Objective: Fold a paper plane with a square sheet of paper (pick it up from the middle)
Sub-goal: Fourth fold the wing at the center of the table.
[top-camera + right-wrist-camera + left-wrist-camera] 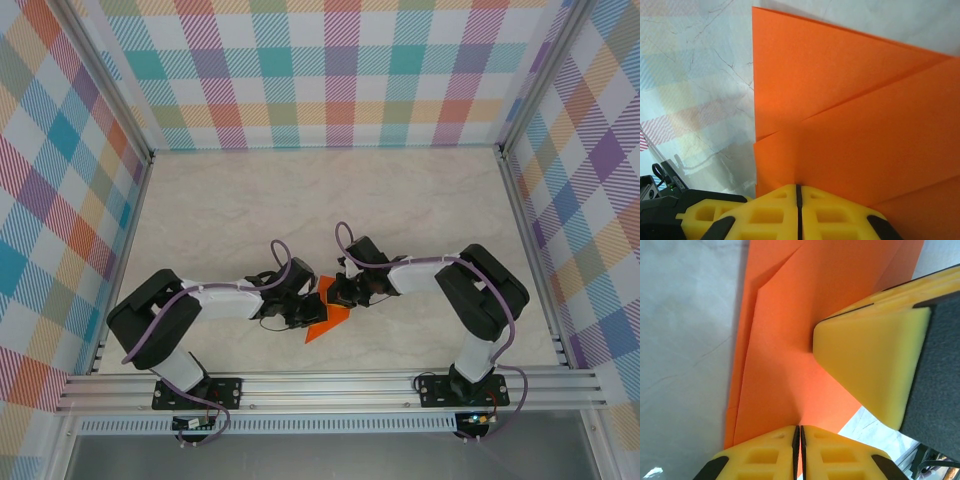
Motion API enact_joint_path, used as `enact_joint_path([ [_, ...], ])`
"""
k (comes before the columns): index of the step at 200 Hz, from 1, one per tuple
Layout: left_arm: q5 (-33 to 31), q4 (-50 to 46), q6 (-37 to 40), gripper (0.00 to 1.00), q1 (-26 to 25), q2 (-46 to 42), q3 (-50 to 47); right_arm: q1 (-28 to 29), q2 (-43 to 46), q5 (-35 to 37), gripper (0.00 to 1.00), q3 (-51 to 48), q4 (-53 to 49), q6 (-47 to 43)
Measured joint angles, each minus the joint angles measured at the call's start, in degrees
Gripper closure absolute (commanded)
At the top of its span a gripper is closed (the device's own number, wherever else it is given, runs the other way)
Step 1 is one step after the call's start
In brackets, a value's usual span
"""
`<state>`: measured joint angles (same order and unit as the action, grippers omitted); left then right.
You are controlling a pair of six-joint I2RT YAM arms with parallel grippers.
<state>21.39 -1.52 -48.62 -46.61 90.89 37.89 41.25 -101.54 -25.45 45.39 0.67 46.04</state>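
Nearest you, both arm bases sit bolted on the aluminium rail point(330, 385). From there the two arms bend inward and meet just past the rail, low over the near part of the table point(330, 200).

Your left gripper point(303, 312) comes in from the left. In its wrist camera, its yellow fingers are nearly together point(800, 432), leaving only a narrow gap. The orange paper plane point(785, 340) runs down under their tips, so this tool is pressing on the paper.

Your right gripper point(345, 293) comes in from the right and faces the left one, tip to tip. Its own camera shows its fingers point(798, 189) closed, with the paper lying under their tips, so it is pressing on the paper too. In the left wrist view, one of its yellow fingers point(865, 365) lies across the paper's face, wedge tip touching it.

The paper plane point(322, 328) lies on the table under the two grippers. It is part-folded, with layered flaps and slanting creases point(840, 125). From above, one pointed corner sticks out toward the rail on the left-arm side. In the left wrist view, pale marbled tabletop point(685, 340) shows beside it and past its lower right edge.

Beyond the grippers the tabletop stretches back to the checked pastel walls point(340, 70).
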Motion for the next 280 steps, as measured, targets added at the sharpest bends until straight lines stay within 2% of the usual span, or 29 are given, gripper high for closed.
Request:
enact_joint_path([
  [79, -1.1, -0.5, 0.6, 0.86, 0.0, -5.0, -4.8, 0.0, -1.0, -1.2, 0.92, 0.6, 0.4, 0.2],
  [176, -2.0, -12.5, 1.9, 0.83, 0.0, -12.3, -3.1, 0.0, -1.1, -1.3, 0.92, 0.8, 0.3, 0.2],
  [231, 1.4, -7.9, 1.6, 0.83, 0.0, -10.2, -2.1, 0.0, -1.2, -1.4, 0.92, 1.0, -0.1, 0.2],
  [280, 2.2, -3.9, 1.5, 0.83, 0.2, -7.6, -6.7, 0.0, -1.2, -1.4, 0.92, 1.0, -0.2, 0.2],
])
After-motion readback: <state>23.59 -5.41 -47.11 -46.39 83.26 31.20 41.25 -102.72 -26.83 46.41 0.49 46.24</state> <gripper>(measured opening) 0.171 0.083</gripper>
